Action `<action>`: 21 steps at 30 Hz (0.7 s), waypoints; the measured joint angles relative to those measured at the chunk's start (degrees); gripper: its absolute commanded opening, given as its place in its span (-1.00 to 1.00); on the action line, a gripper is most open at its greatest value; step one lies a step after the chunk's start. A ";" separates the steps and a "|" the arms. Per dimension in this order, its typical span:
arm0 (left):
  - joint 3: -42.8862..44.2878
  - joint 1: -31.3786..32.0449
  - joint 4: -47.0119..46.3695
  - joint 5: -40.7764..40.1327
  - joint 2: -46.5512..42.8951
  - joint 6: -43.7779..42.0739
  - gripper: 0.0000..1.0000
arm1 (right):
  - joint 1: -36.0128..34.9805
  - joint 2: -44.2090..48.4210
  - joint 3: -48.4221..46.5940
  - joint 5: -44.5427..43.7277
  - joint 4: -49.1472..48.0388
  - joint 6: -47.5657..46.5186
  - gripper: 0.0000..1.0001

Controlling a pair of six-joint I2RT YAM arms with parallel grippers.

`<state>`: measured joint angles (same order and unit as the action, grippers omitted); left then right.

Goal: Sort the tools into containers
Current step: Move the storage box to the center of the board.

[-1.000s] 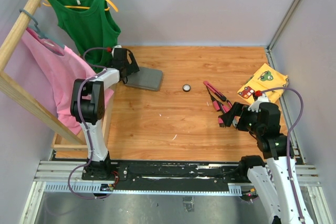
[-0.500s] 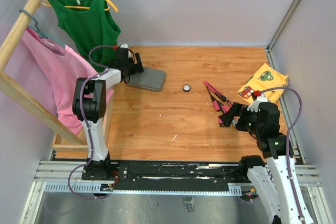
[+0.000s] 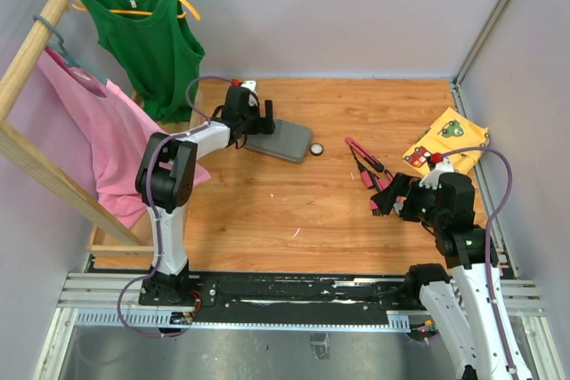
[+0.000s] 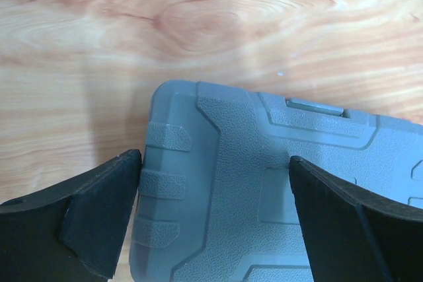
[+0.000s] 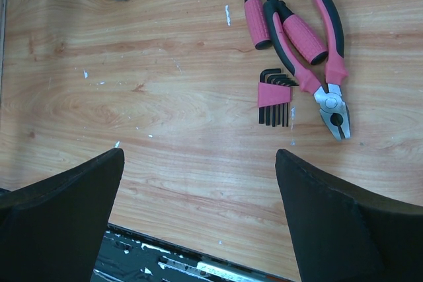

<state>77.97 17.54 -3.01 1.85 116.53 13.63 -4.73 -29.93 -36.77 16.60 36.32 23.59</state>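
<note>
- Since the earlier frame the left gripper [image 3: 256, 122] has pushed the grey case [image 3: 283, 141] from the far-left part of the table toward the centre. The case's right end now lies just beside the round disc [image 3: 316, 149], and may be touching it; the top view is too coarse to say.
- Left fingers: spread wide and straddling one short end of the case, with one pad against its edge. Nothing is clamped. This stance suits pushing the case rather than lifting it, probably to bring it within reach of the tools.
- Case: closed and lying flat, lid upward. Its long axis runs roughly left to right across the table, with the right end angled slightly toward the arms.
- Right gripper [image 5: 199, 156]: fingers fully parted and empty, hovering over bare wood near the tools.
- Pliers [image 5: 330, 100] and hex-key set [image 5: 273, 96]: lying side by side, well apart from the case. The pliers' long axis is diagonal, nose toward the near edge.
- Yellow cloth [image 3: 445, 140]: at the far right.
</note>
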 measured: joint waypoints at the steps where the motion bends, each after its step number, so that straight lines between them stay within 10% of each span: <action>1: 0.00 0.72 -0.02 0.02 0.00 -0.26 0.92 | 0.00 0.00 0.00 0.07 -0.17 0.02 0.97; 21: -3.76 2.80 7.58 -10.60 -25.49 5.01 0.97 | 0.00 -8.52 0.68 0.68 -10.84 2.58 0.97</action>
<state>74.22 20.34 4.58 -8.75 91.05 18.63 -4.73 -38.46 -36.10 17.28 25.47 26.17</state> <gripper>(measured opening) 0.988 0.986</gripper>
